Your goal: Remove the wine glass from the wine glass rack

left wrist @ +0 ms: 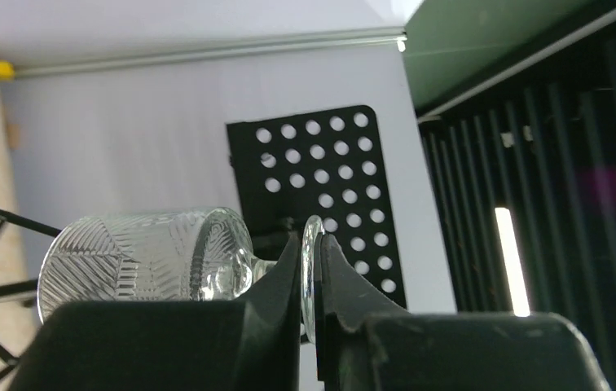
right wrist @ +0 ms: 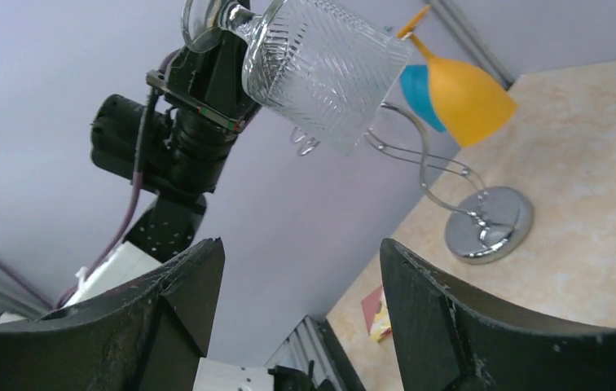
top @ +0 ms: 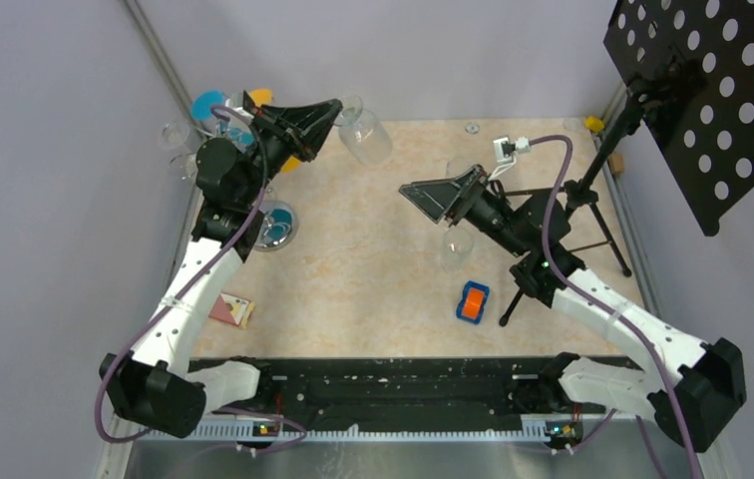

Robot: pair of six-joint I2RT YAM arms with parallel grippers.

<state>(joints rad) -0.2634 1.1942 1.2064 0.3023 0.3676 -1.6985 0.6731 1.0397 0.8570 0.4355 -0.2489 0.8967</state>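
Clear wine glass pinched in left gripper, seemingly off wine glass rack; right gripper apart; next, hand over to right gripper.

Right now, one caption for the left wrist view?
Left gripper clamps the patterned wine glass by its foot, bowl sideways, perforated black panel behind.

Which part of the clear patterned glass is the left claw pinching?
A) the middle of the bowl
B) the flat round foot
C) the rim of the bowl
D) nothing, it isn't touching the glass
B: the left gripper is shut on the thin disc of the foot of the wine glass, whose bowl sticks out sideways.
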